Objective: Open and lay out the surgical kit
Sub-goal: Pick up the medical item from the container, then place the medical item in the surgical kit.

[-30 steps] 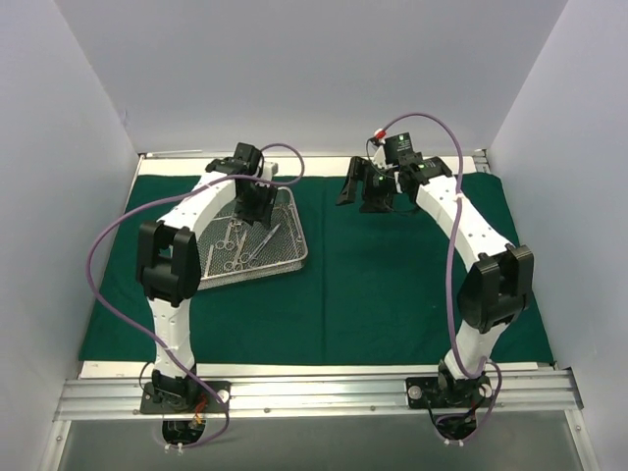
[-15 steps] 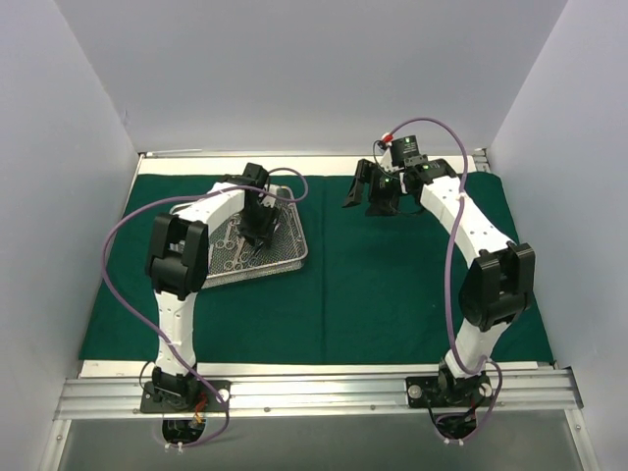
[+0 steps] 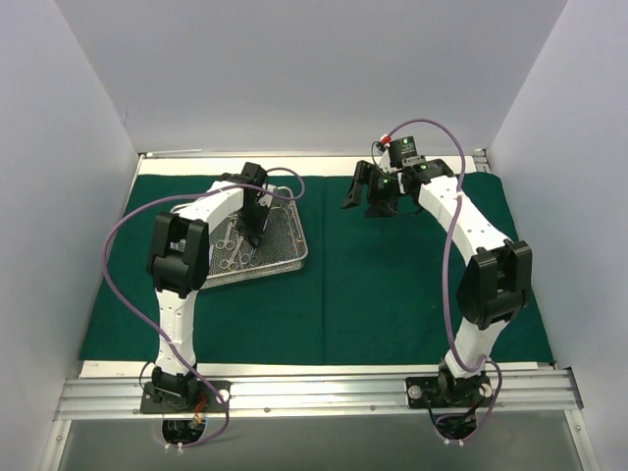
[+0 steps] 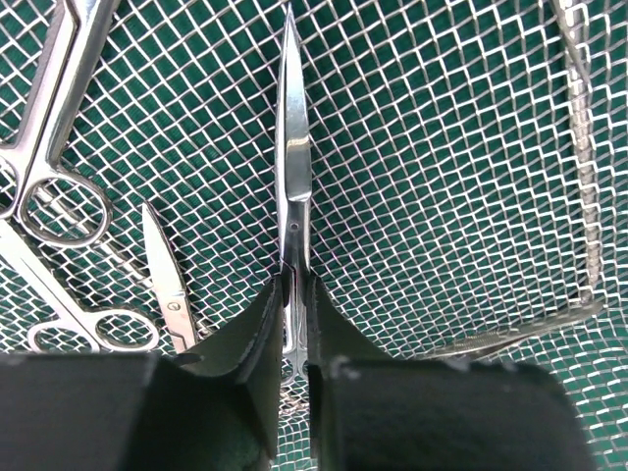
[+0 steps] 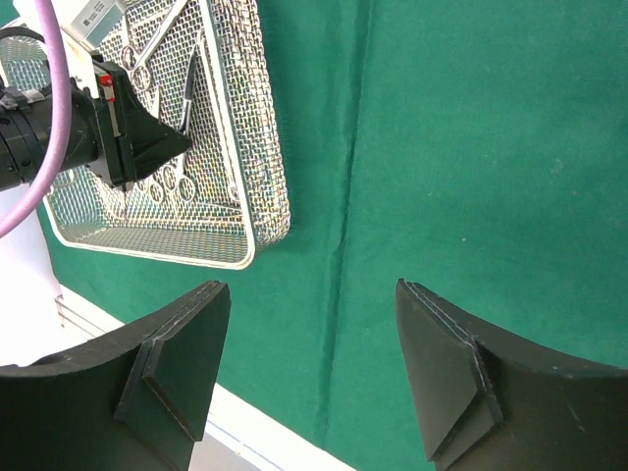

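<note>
The left tool point(image 4: 295, 297) pinches a slim steel instrument point(image 4: 294, 177) lying in the mesh tray point(image 4: 442, 147), tips pointing away (right tool point(image 5: 309, 299) spread, well apart).

Plain dark green cloth point(image 3: 392, 285); silver diamond-mesh tray point(image 3: 285, 250) at left; bright steel scissors point(image 4: 294, 177); white arms point(image 3: 456, 216); purple cable point(image 5: 51, 59).

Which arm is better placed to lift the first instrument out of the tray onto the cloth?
Left. The left gripper sits down in the mesh tray, jaws pinched on a slim steel instrument. The right gripper hangs open over bare green cloth, apart from the tray.
</note>
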